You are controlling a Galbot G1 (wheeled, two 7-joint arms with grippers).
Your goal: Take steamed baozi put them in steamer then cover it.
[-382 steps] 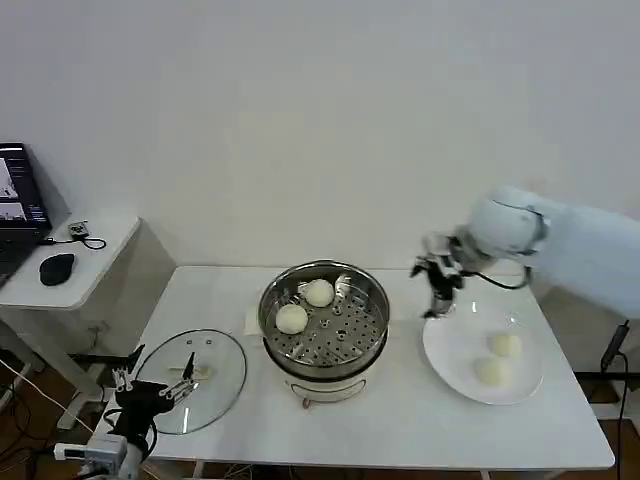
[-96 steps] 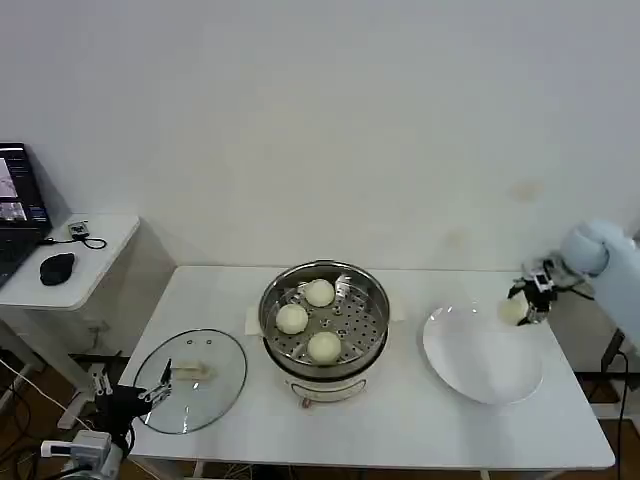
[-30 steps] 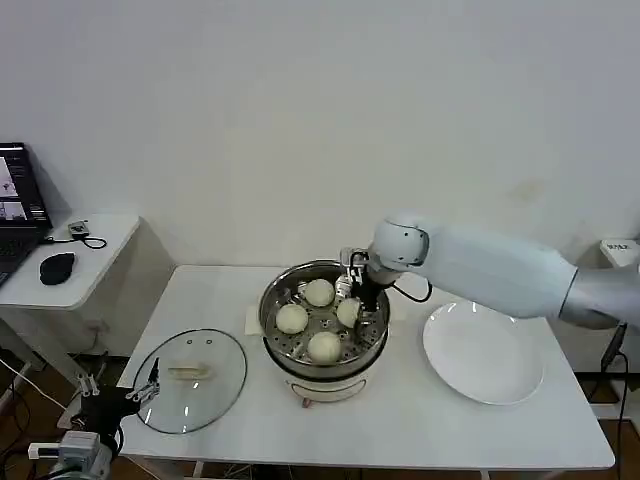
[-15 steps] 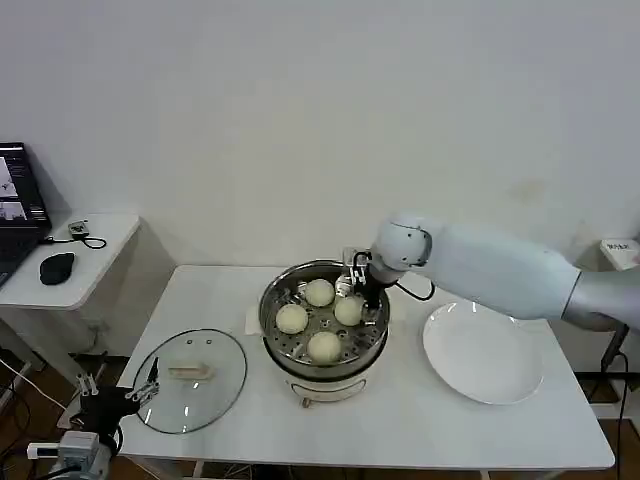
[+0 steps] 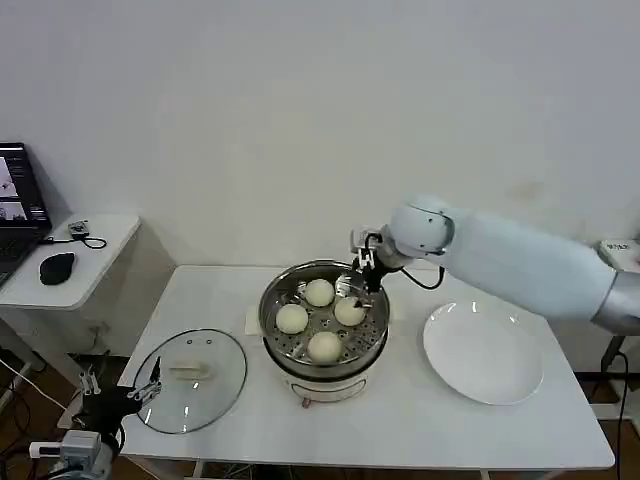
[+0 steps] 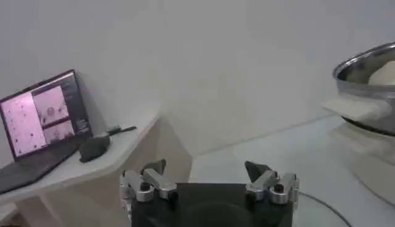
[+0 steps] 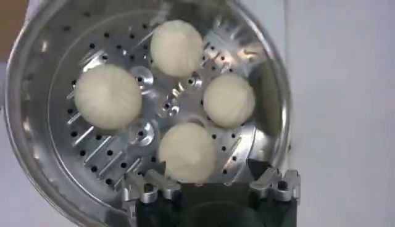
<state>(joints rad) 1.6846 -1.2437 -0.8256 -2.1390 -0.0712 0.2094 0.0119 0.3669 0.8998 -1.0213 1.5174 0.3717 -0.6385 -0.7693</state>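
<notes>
Now, starting on the left — the left gripper (image 5: 118, 394) is held high by the table's front-left corner, jaws spread and holding nothing. Just beside it the cover (image 5: 190, 379) lies flat on the white table (image 5: 400, 430). It is glass with a metal rim, so it is likely heavy, slippery and easy to break. The pale handle (image 5: 190, 372) in its middle looks like the best place to take hold.

Next comes the steamer (image 5: 324, 318), and all four steamed baozi (image 7: 108, 97) sit on its holey tray, close together. They look soft and light — squeeze gently from the sides if one needs moving.

Above the steamer's back rim is the right gripper (image 5: 362, 275), jaws spread and empty. Farther right, the white plate (image 5: 484, 355) has nothing on it. I think covering the steamer is what is left.
</notes>
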